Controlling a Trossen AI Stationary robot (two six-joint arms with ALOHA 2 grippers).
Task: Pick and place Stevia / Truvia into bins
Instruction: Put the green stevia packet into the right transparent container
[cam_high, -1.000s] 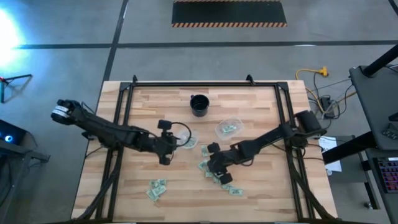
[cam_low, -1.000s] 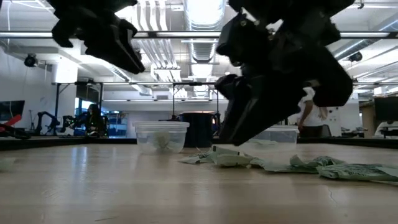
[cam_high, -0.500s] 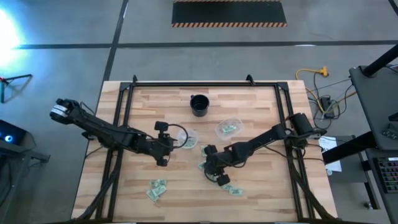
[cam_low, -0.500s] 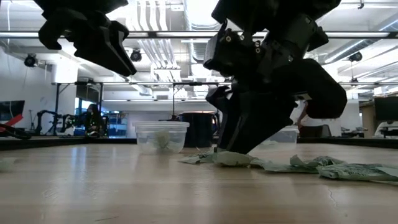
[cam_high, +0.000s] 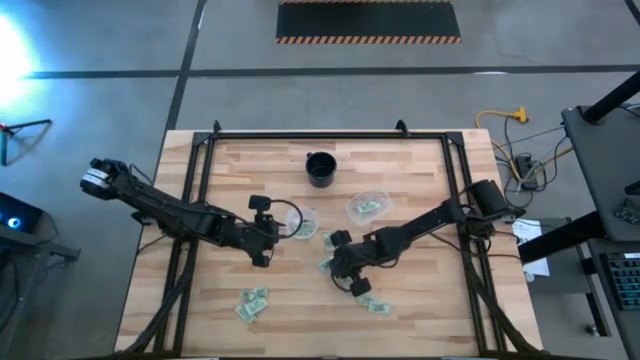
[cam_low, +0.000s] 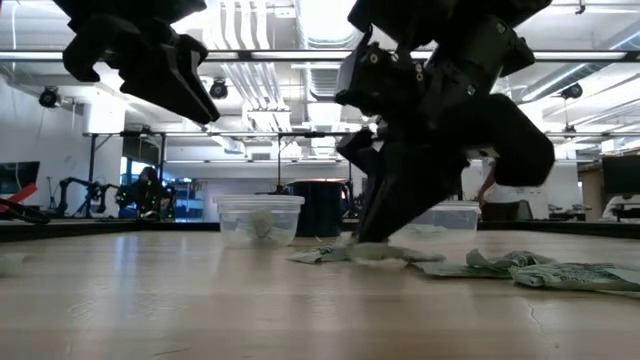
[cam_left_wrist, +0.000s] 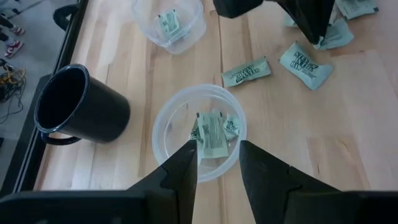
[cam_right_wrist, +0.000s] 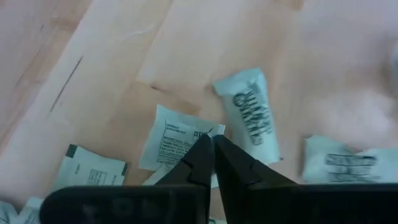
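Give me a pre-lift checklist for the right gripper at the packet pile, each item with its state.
1. Right gripper fingers together: ok.
2. Its tips down at a white packet in the pile: ok.
3. Packet actually pinched: cannot tell.
4. Only one packet caught: cannot tell.
5. Near clear cup upright with packets inside, left gripper above it: ok.
6. Far clear cup open and unobstructed: ok.

From overhead we look straight down on the whole table (cam_high: 240, 170) and both arms. From the table's edge we look level across it into the room. Each wrist camera peers close past its own fingers. Overhead, low and left wrist views share the black cup (cam_high: 321, 168) and a clear cup (cam_left_wrist: 199, 130).
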